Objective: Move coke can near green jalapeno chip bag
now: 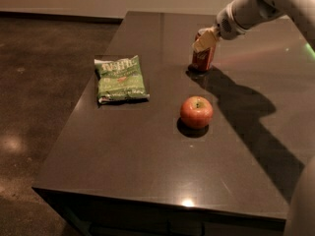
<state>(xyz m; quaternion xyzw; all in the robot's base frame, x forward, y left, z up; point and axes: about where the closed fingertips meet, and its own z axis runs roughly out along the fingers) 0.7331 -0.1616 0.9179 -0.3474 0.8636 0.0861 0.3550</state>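
The robot's pale two-finger hand [205, 40] is down at the top of the small red cylindrical coke can [203, 59], on the far right part of the dark glossy table [147, 171]. Honestly I can't tell if it's clamped on the can or just parked over it. Looks to me like the grasp step, so nothing's been carried over yet. The can stands pretty much upright with its long axis vertical, bottom apparently on the table and top hidden by the hand. Next move, I'd guess, is a firm grip, a lift, then a sweep left toward the flat crinkled green jalapeno chip bag [121, 79], which lies well apart, long axis running near to far. The round red apple [196, 111] sits nearer than the can, mostly off that path.
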